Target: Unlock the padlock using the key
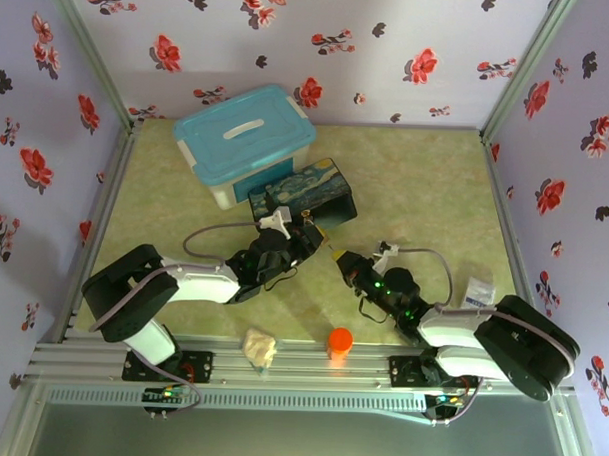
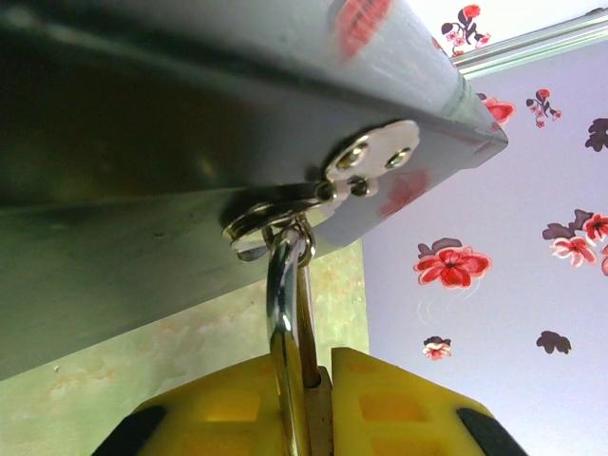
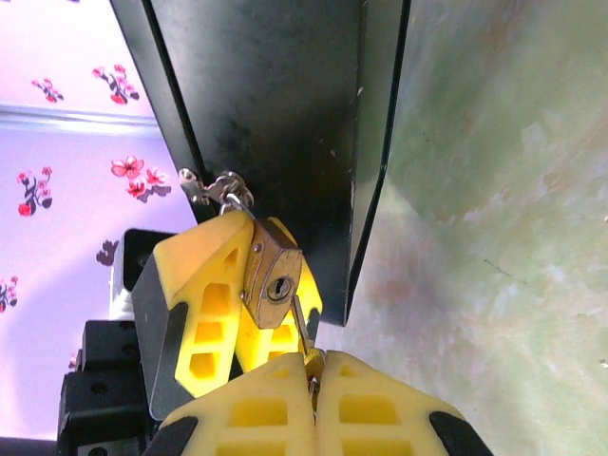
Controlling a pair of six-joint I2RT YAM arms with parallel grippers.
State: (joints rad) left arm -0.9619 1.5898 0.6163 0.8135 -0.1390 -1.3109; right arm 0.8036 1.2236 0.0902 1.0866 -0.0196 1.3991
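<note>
The brass padlock [image 3: 269,271] hangs by its silver shackle [image 2: 283,299] from the hasp [image 2: 372,157] of the painted tin box [image 1: 304,193]. My left gripper [image 2: 318,380] is shut on the lock body, and its yellow fingers [image 3: 199,294] show in the right wrist view on either side of the lock. The keyhole faces the right wrist camera. My right gripper [image 3: 313,366] is shut on the small key [image 3: 302,328]. The key's blade slants up, with its tip against the lock face just right of the keyhole. From above, the left gripper [image 1: 309,236] and right gripper [image 1: 340,257] meet at the box's front corner.
A blue-lidded plastic container [image 1: 243,136] stands behind the tin box. An orange cylinder [image 1: 341,341] and a beige lump [image 1: 260,349] lie near the front rail. A small white packet [image 1: 477,291] rests at the right. Flowered walls enclose the green table [image 1: 426,192].
</note>
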